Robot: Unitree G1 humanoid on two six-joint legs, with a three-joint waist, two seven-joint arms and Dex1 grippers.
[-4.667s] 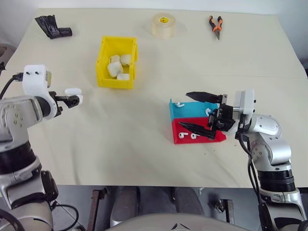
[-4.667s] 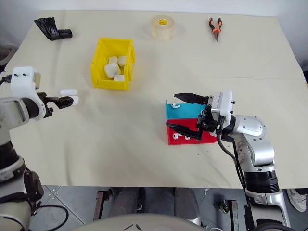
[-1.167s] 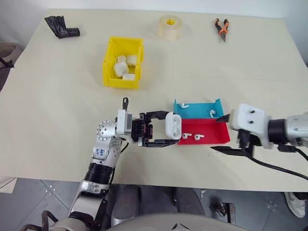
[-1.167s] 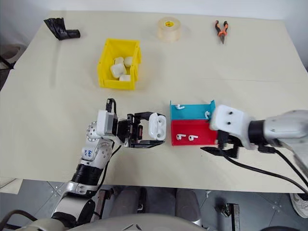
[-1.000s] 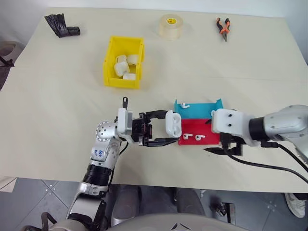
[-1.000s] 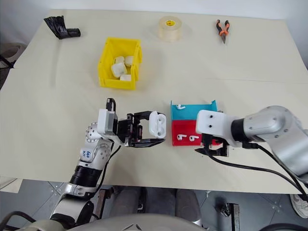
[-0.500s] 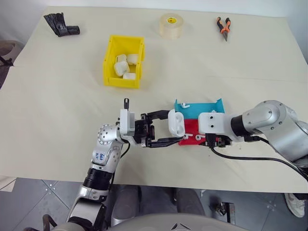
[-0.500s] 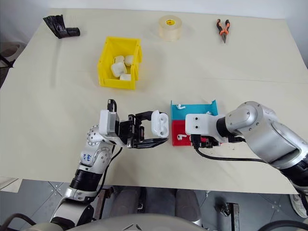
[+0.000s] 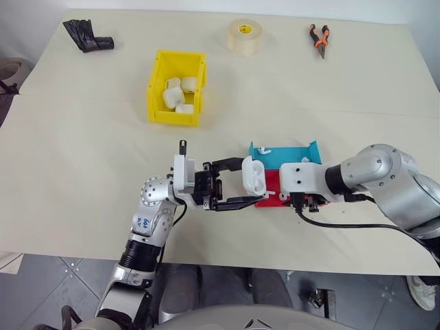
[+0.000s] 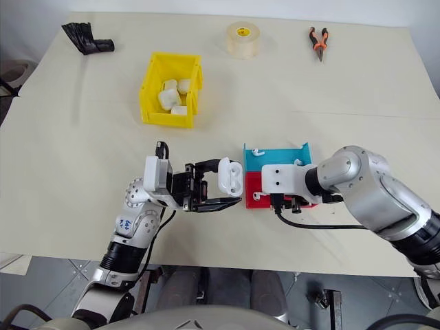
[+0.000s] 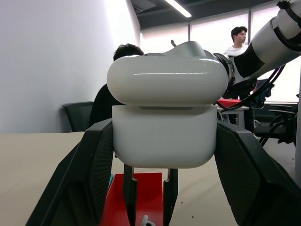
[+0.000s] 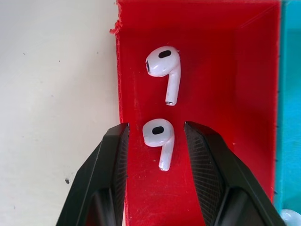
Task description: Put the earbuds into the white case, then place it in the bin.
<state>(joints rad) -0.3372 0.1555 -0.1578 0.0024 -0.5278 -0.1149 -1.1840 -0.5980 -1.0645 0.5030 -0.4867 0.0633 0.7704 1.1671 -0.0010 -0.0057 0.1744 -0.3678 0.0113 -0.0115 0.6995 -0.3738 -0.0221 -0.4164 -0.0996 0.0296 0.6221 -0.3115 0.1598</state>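
My left gripper (image 9: pixel 249 180) is shut on the white case (image 9: pixel 251 177), holding it above the table just left of the trays. The case (image 11: pixel 164 117) appears to have its lid swung open. My right gripper (image 12: pixel 156 126) hangs low over the red tray (image 12: pixel 235 70). It is open, and its fingers (image 12: pixel 115 155) stand either side of one earbud (image 12: pixel 158 136) without touching it. A second earbud (image 12: pixel 162 66) lies just beyond. Another earbud (image 9: pixel 263 149) lies in the blue tray (image 9: pixel 289 155). The yellow bin (image 9: pixel 157 113) stands at the back left.
Several white cases (image 9: pixel 175 96) lie inside the bin. A tape roll (image 9: pixel 244 32), orange-handled pliers (image 9: pixel 321 38) and a black object (image 9: pixel 88 38) lie along the far edge. In the left wrist view, people (image 11: pixel 123 52) are in the background.
My right gripper has moved left over the red tray, and its jaws have narrowed around an earbud. The left gripper has kept still with the case.
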